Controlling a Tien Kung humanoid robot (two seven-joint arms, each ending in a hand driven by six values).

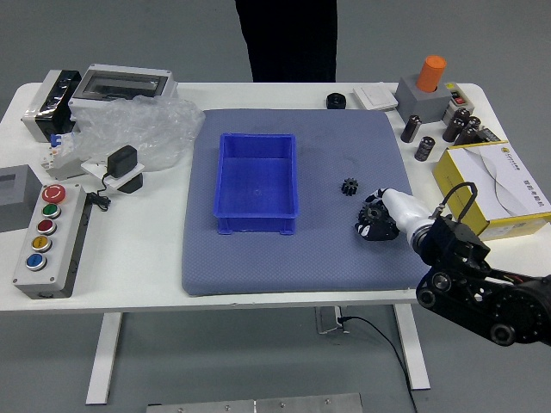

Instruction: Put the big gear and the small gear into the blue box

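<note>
In the head view, the right hand reaches in from the table's right edge, its fingers curled around the big black toothed gear on the blue-grey mat. The small black toothed gear lies just beyond, apart from the hand. Left of both gears sits the blue rectangular plastic box. A person in dark clothing stands at the table's far edge.

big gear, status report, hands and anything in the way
Right hand closed on big gear, lift not confirmed. Left hand out of view. Small gear loose on mat, near likely path to blue box.
</note>
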